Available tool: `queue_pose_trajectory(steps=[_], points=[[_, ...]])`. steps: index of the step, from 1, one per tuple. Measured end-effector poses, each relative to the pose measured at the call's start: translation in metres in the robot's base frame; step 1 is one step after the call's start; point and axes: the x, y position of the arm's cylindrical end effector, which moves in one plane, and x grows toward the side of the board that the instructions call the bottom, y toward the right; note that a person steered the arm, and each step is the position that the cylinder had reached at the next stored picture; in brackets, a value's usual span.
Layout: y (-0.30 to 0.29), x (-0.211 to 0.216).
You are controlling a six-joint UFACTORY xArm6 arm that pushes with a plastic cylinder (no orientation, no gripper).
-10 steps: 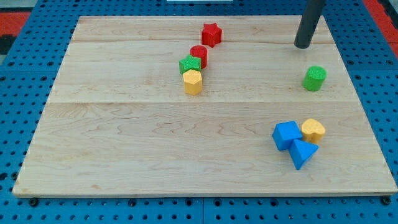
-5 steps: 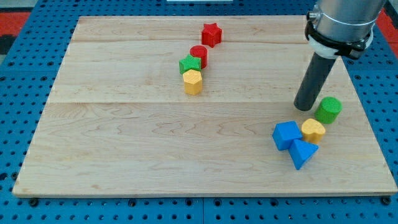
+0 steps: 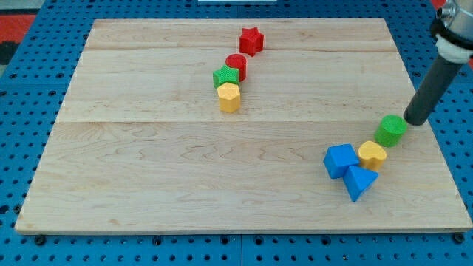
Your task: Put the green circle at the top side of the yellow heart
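The green circle (image 3: 390,130) sits near the board's right edge, just up and to the right of the yellow heart (image 3: 372,155), close to or touching it. My tip (image 3: 414,119) is just to the right of the green circle and slightly above it, close beside it. The yellow heart lies against a blue cube (image 3: 341,160) and a blue triangle (image 3: 360,182).
A red star (image 3: 251,41) lies near the top middle. Below it a red circle (image 3: 236,66), a green star (image 3: 225,77) and a yellow hexagon (image 3: 230,97) form a tight cluster. The wooden board (image 3: 148,170) rests on a blue pegboard.
The green circle moved down the board from right of centre to just above the yellow heart. My tip came down on its left, then swung over to its right side.
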Motion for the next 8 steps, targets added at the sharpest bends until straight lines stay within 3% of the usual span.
queue_pose_trajectory(steps=[1,3,5,8], points=[[-0.044,0.008],[-0.037,-0.047],[-0.103,-0.061],[-0.103,-0.069]])
